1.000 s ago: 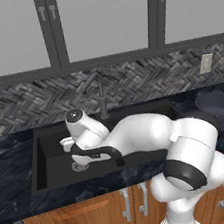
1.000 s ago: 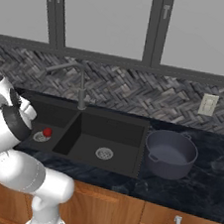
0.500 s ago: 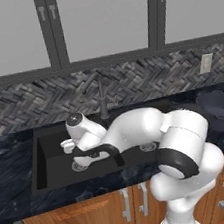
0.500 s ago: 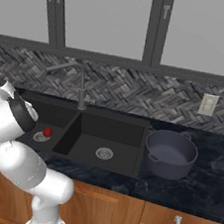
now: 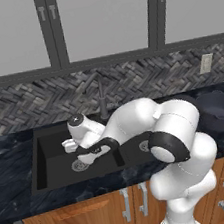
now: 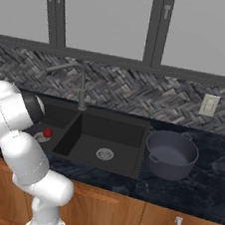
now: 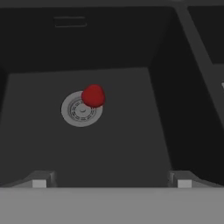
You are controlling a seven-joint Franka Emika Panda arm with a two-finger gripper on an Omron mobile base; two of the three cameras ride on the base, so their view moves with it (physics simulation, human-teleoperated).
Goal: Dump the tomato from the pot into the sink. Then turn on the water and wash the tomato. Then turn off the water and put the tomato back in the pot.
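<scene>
The tomato [image 7: 93, 96] is a small glossy red ball lying on the edge of the silver drain [image 7: 82, 109] in the left basin of the black sink [image 6: 107, 129]. It also shows in the right base view, tomato [image 6: 47, 132], beside my forearm. My gripper [image 7: 110, 180] hangs above that basin, open, with nothing between its fingertips [image 7: 39, 179], and the tomato lies well ahead of them. From the left base view the gripper [image 5: 69, 147] sits over the left basin of the sink [image 5: 50, 158]. The dark pot [image 6: 170, 167] stands upright on the counter right of the sink, pot [image 5: 221, 119].
A dark faucet [image 6: 82, 88] rises behind the sink's centre divider with its spout swung over the left basin; no water runs from it. The right basin has its own drain [image 6: 104, 154]. Wall outlets [image 6: 208, 104] sit on the herringbone backsplash.
My arm has folded closer over the left basin, and the hand has drifted slightly right and down. The tomato has stayed on the drain. The jaws remain open.
</scene>
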